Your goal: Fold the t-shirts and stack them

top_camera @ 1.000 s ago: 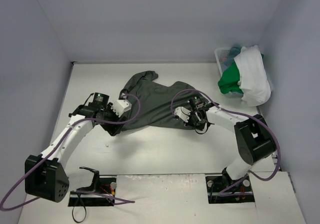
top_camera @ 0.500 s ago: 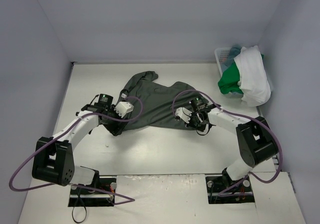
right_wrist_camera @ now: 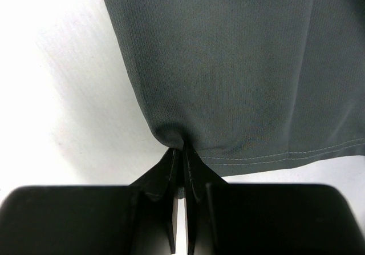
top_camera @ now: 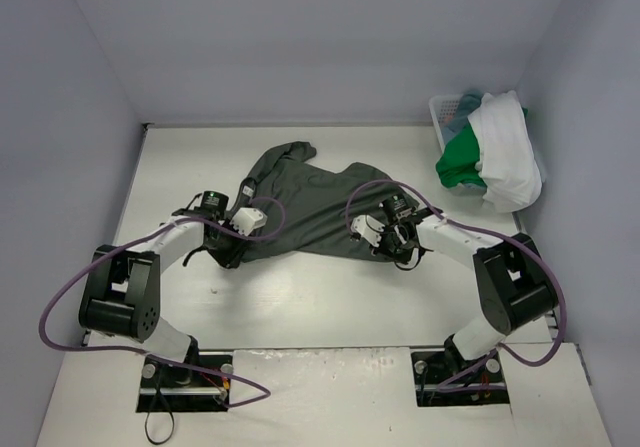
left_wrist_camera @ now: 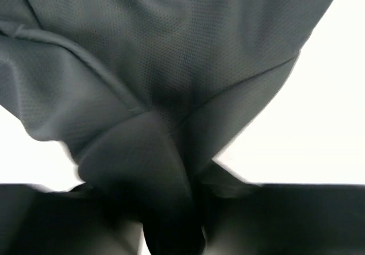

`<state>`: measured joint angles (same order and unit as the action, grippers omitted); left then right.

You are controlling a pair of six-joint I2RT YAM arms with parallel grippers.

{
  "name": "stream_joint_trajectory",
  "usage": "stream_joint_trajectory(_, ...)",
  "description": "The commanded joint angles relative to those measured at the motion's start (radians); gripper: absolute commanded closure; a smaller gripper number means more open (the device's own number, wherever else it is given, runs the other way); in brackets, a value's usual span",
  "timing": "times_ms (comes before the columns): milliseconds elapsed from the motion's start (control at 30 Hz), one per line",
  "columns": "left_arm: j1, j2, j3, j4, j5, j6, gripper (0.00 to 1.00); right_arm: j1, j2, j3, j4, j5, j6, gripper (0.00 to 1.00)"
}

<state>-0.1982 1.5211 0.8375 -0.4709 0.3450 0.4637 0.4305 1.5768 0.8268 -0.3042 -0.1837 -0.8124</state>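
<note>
Pinching the dark t-shirt: left end effector, right end effector.

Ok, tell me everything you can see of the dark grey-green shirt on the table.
The dark grey-green t-shirt is fine-meshed knit cloth, lying spread but rumpled on the white table, one end bunched toward the back. Its near hem is stitched. The right gripper is shut on that hem; a fold at its left side sits in the left gripper, grip unclear.
</note>
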Motion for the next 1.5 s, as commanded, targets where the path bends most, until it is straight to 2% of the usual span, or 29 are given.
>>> stream_joint_trajectory(0, 0.011, -0.018, 0.055, -0.003, 0.054, 0.016, 0.77, -0.006, -0.044, -0.014, -0.065, -0.04, 0.024, 1.0)
stream_joint_trajectory(33, 0.016, -0.022, 0.061, -0.012, 0.061, 0.01, 0.82, -0.006, -0.064, -0.012, -0.067, -0.046, 0.031, 1.0)
stream_joint_trajectory(100, 0.023, -0.03, 0.077, -0.024, 0.083, 0.004, 0.86, -0.006, -0.086, -0.011, -0.073, -0.062, 0.036, 1.0)
stream_joint_trajectory(133, 0.023, -0.039, 0.083, -0.025, 0.08, -0.008, 0.99, -0.006, -0.09, -0.008, -0.076, -0.062, 0.042, 1.0)
stream_joint_trajectory(167, 0.025, -0.044, 0.095, -0.029, 0.069, -0.016, 1.0, -0.006, -0.093, -0.006, -0.076, -0.063, 0.044, 1.0)
stream_joint_trajectory(333, 0.028, -0.099, 0.17, -0.119, 0.113, -0.037, 1.0, -0.006, -0.144, 0.038, -0.108, -0.088, 0.051, 1.0)
stream_joint_trajectory(567, 0.036, -0.154, 0.477, -0.481, 0.336, -0.031, 1.0, 0.004, -0.378, 0.155, -0.164, -0.07, 0.058, 1.0)
stream_joint_trajectory(667, 0.048, -0.2, 0.619, -0.555, 0.408, -0.06, 1.0, 0.002, -0.472, 0.196, -0.161, -0.039, 0.07, 1.0)
stream_joint_trajectory(933, 0.088, -0.344, 0.982, -0.597, 0.446, -0.172, 1.0, -0.009, -0.713, 0.372, -0.17, -0.036, 0.139, 1.0)
stream_joint_trajectory(1067, 0.088, -0.448, 1.097, -0.575, 0.483, -0.215, 1.0, -0.087, -0.793, 0.458, -0.17, -0.088, 0.134, 1.0)
stream_joint_trajectory(1200, 0.086, -0.515, 1.21, -0.523, 0.427, -0.257, 1.0, -0.101, -0.763, 0.532, -0.155, -0.079, 0.153, 1.0)
stream_joint_trajectory(1267, 0.088, -0.521, 1.21, -0.497, 0.356, -0.25, 1.0, -0.101, -0.732, 0.529, -0.132, -0.063, 0.13, 1.0)
stream_joint_trajectory(1400, 0.088, -0.452, 1.103, -0.385, 0.249, -0.205, 1.0, -0.105, -0.538, 0.514, -0.052, -0.054, 0.059, 1.0)
stream_joint_trajectory(1467, 0.088, -0.353, 1.039, -0.339, 0.227, -0.172, 1.0, -0.116, -0.456, 0.512, -0.009, -0.066, 0.036, 1.0)
